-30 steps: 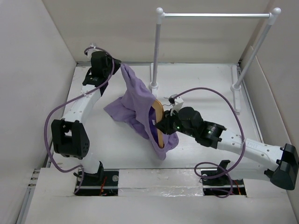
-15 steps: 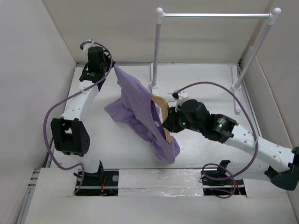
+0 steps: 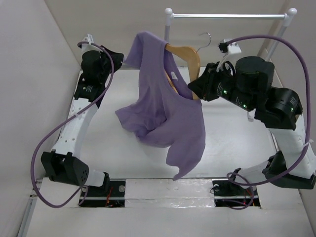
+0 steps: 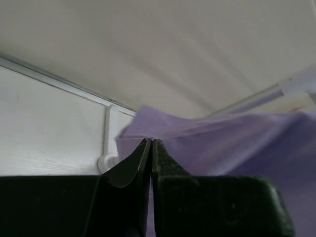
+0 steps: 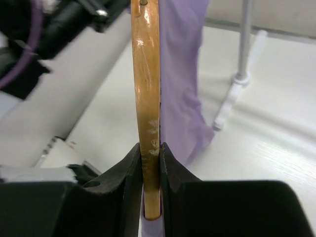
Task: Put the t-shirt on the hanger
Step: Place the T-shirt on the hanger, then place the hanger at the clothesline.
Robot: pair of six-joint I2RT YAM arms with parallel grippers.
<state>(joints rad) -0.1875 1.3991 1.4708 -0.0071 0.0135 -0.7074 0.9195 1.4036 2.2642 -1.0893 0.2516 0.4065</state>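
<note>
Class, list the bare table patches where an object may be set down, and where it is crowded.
Free: the table right of the hanging t-shirt, up to the right arm, in front of the clothes rail; also the near-left strip between the left arm and the t-shirt. Crowded: back middle, where hanger, right gripper and rail post crowd.

White desk, matte. Plain off-white panel walls enclose three sides. White-and-silver clothes rail stands just behind right end effector. Light even, diffuse.
</note>
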